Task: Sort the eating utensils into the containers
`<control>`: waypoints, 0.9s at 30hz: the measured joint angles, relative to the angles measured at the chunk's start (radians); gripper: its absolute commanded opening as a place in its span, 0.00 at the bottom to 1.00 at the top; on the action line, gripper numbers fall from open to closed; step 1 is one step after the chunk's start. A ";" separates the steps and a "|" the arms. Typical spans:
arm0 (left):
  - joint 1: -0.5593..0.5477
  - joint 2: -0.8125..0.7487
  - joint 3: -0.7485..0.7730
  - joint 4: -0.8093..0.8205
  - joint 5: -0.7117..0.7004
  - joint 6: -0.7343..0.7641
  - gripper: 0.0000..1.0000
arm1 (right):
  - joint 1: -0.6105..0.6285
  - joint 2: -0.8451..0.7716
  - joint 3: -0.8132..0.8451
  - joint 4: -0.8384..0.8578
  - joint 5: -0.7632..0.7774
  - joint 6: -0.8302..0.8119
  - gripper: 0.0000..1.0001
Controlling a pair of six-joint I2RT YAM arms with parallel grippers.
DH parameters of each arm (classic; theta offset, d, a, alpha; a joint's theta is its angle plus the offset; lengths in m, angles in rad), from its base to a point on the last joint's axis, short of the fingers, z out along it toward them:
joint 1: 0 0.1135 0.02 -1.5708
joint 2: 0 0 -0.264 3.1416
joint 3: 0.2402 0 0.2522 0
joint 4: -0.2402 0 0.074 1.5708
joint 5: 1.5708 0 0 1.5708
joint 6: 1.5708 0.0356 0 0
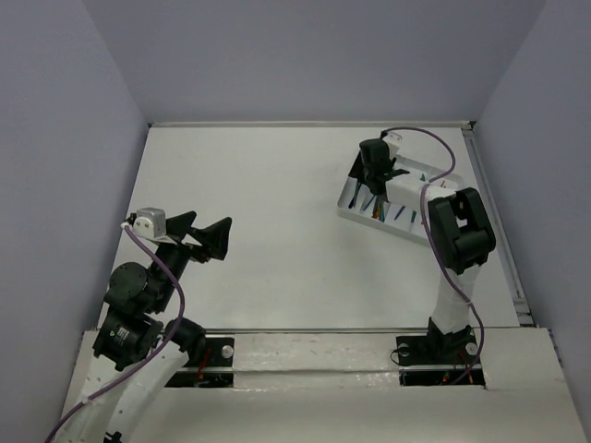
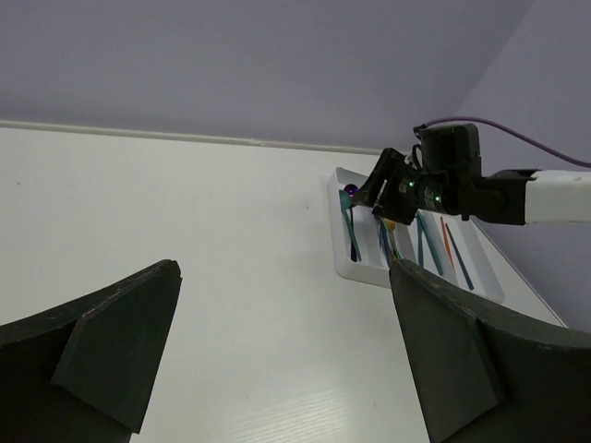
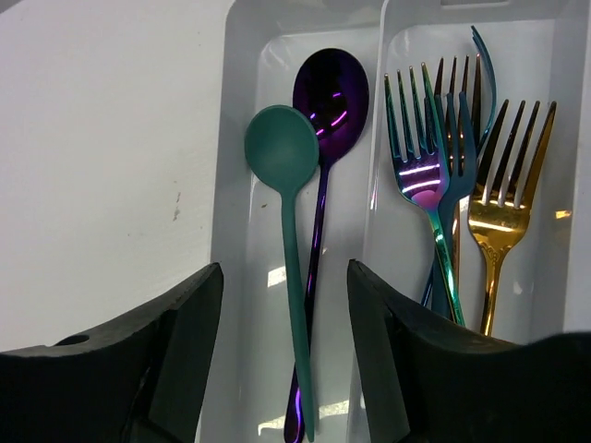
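In the white tray (image 3: 242,111), fork handles (gold fork (image 3: 503,212) included) disappear behind the right gripper's (image 3: 284,272) finger (image 3: 416,369); the tray's remaining compartments are cropped.

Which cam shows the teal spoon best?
Right wrist. The teal spoon lies close up, bowl and handle clear, beside the purple spoon in the end compartment of the tray. Left wrist shows only a distant teal streak there. Top external: the right gripper hangs over the tray, spoon too small to pick out.
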 measured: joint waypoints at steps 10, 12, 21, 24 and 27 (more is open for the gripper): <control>0.030 0.035 0.000 0.002 0.013 0.001 0.99 | 0.002 -0.264 -0.141 0.016 -0.097 -0.035 0.86; 0.040 0.044 0.000 0.003 0.021 0.001 0.99 | 0.008 -0.411 -0.209 0.028 -0.142 -0.045 1.00; 0.056 0.060 0.000 0.015 0.101 0.020 0.99 | 0.040 -1.046 -0.418 0.002 -0.291 -0.064 1.00; 0.056 0.060 0.000 0.016 0.110 0.021 0.99 | 0.040 -1.249 -0.455 -0.052 -0.319 -0.070 1.00; 0.056 0.055 0.000 0.024 0.117 0.021 0.99 | 0.040 -1.466 -0.466 -0.113 -0.320 -0.084 1.00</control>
